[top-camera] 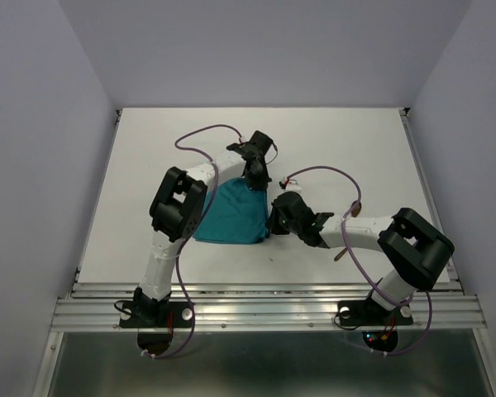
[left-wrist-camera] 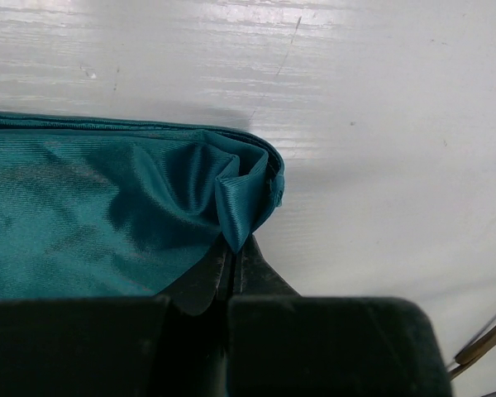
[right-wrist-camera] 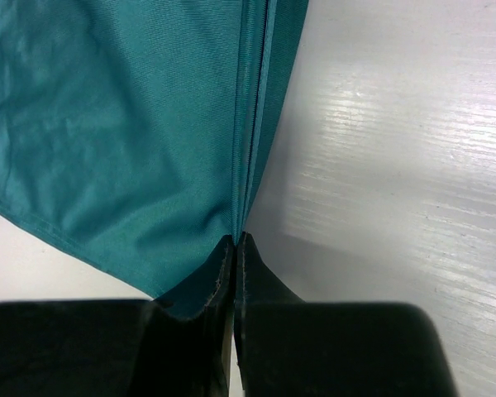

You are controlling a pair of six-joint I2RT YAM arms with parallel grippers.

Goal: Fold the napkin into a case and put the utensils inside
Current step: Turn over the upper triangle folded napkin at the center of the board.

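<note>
The teal napkin (top-camera: 230,218) lies folded on the white table between my two arms. My left gripper (top-camera: 259,177) is at its far right corner and is shut on a bunched fold of the cloth (left-wrist-camera: 231,194). At the near right corner my right gripper (top-camera: 273,220) is shut on the layered folded edge (right-wrist-camera: 252,124), which runs straight away from the jaws. Reddish-brown utensil ends (top-camera: 341,255) poke out from under my right forearm, which hides the rest of them. A thin brown handle (left-wrist-camera: 482,343) also shows at the lower right of the left wrist view.
White table (top-camera: 149,165) with grey walls on three sides and a metal rail (top-camera: 264,310) along the near edge. Purple cables (top-camera: 200,132) loop over both arms. My right forearm (top-camera: 360,233) lies low over the table to the right of the napkin.
</note>
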